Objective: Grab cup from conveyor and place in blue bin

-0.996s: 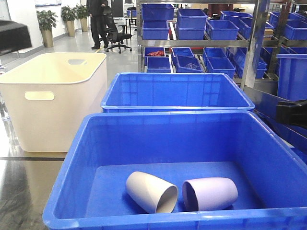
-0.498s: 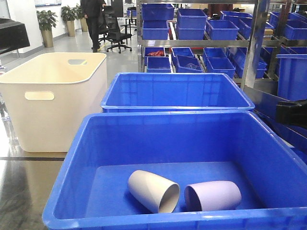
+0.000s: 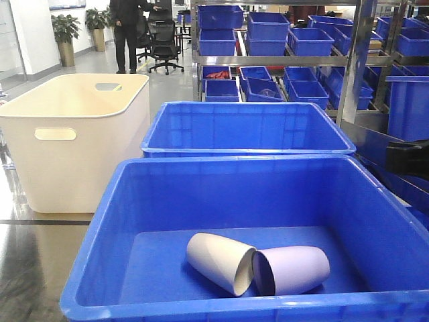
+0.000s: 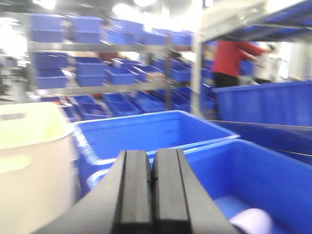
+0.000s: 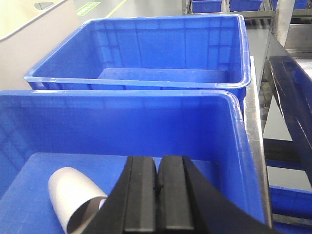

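The conveyor is out of view. The near blue bin [image 3: 100, 221] holds two cups lying on their sides and touching: a beige cup [image 3: 220, 263] and a lilac cup [image 3: 295, 270]. My left gripper [image 4: 153, 163] is shut and empty, above the bin's [image 4: 263, 165] left rim, with the lilac cup [image 4: 252, 222] low to its right. My right gripper [image 5: 157, 175] is shut and empty, over the inside of the bin [image 5: 122, 94], with the beige cup [image 5: 73, 195] below to its left.
A second blue bin [image 3: 248, 127] stands right behind the near one. A cream-white tub [image 3: 74, 134] stands at the left. Metal shelves with small blue bins [image 3: 288, 40] fill the back. A person [image 3: 127, 27] stands far back left. A dark part [image 3: 407, 159] juts in at the right edge.
The beige cup has rolled right and now touches the lilac cup. The dark arm part at the upper left has left the front view. The person in the background has shifted.
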{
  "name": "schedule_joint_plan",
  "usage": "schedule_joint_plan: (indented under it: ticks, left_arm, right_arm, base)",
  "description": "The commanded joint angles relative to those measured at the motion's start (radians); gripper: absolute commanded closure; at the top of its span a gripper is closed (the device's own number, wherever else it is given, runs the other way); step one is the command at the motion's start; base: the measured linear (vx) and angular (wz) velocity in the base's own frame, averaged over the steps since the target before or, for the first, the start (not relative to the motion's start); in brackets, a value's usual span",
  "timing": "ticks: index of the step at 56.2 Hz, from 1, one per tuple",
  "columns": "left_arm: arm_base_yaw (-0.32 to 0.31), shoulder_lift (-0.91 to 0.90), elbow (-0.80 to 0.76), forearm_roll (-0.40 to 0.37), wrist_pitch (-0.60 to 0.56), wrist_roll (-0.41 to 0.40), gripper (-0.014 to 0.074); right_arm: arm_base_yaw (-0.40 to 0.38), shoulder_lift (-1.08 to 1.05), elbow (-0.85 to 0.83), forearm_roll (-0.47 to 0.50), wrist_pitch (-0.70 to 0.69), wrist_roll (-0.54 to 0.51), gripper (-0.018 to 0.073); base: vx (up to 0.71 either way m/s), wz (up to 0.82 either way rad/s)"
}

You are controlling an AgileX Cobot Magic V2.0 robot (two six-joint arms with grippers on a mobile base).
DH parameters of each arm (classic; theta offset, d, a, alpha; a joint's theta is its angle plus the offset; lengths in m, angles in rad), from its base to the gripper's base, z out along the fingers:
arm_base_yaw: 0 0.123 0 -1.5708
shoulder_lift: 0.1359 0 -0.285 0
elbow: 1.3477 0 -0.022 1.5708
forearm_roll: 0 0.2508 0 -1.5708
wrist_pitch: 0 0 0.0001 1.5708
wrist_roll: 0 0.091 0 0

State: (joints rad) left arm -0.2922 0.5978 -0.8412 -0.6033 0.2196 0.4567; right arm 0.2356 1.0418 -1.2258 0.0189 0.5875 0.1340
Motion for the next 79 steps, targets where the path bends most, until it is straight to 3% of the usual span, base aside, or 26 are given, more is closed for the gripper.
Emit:
schedule_joint_plan:
  ticks: [1,14,19,29,38,43,79]
  left_arm:
    - [-0.008,-0.100,0.120,0.133,-0.156,-0.113,0.0596]
    - [0.055,-0.316,0.454,0.495,-0.189,-0.437,0.0596]
    - [0.107,-0.381,0.562,0.576,-0.189,-0.513,0.0596]
    - [0.203,-0.506,0.754,0.578,-0.200,-0.518,0.0596]
    - [0.216,-0.582,0.885,0.576,-0.233,-0.518,0.0596]
    - [0.216,-0.591,0.881,0.576,-0.176,-0.518,0.0596]
    - [0.216,-0.591,0.881,0.576,-0.171,-0.518,0.0596]
  right_arm:
    - [-0.001,-0.016,-0.028,-0.005,-0.073,-0.005,0.0572]
    - [-0.001,-0.016,-0.028,-0.005,-0.071,-0.005,0.0572]
    - [-0.001,-0.016,-0.028,-0.005,-0.071,-0.005,0.0572]
    - [-0.001,-0.016,-0.028,-0.005,-0.071,-0.005,0.0572]
    - [-0.001,-0.016,-0.028,-0.005,-0.071,-0.005,0.0572]
    - [-0.001,-0.016,-0.028,-0.005,-0.071,-0.005,0.0572]
    - [-0.001,-0.016,-0.028,-0.005,-0.072,-0.005,0.0571]
  base:
    - [0.00,0.00]
    - [0.00,0.00]
    - [0.00,0.00]
    - [0.00,0.00]
    - [0.00,0.00]
    - [0.00,0.00]
    - [0.00,0.00]
